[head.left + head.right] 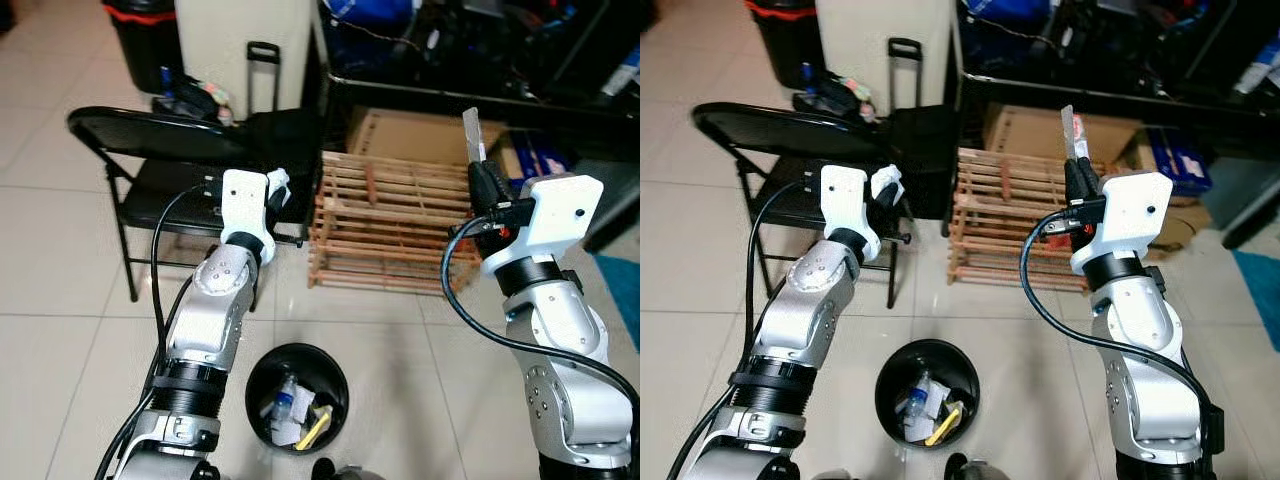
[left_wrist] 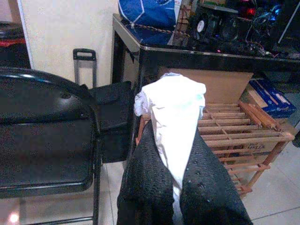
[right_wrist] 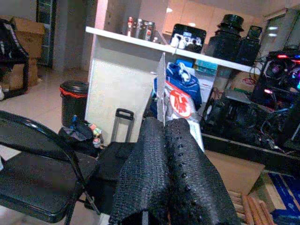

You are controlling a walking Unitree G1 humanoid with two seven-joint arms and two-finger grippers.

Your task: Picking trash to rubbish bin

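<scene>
1. We see the left gripper [image 1: 277, 186] clamped tight on a crumpled white tissue [image 2: 174, 112], raised in front of the black folding chair [image 1: 150, 135].
2. The right gripper [image 1: 480, 170] has its fingers pressed together on a thin flat wrapper [image 1: 472, 135] that sticks straight up, over the wooden crate [image 1: 385, 220].
3. The rubbish bin [image 1: 297, 395] sits on the tiled floor at 6 o'clock from the left gripper and 7 o'clock from the right, low between the arms, already holding a bottle and scraps.
4. Step in hand, as we judge it: carry both pieces to the bin. To do it well, bring each gripper back and down until it is right over the bin's opening before letting go; the tissue and wrapper look light and could drift past the rim if dropped from high up.
5. Best one arm at a time, so the arms don't crowd over the small opening.
6. The left wrist view shows the tissue's shape, pinched low between the pads [image 2: 145, 183]; the head views show just a white blob.
7. The right wrist view shows red print on the wrapper [image 3: 179, 104] plus a second bin [image 3: 74, 101] at 10 o'clock.
8. The head views give the bin's position relative to the arms.
</scene>
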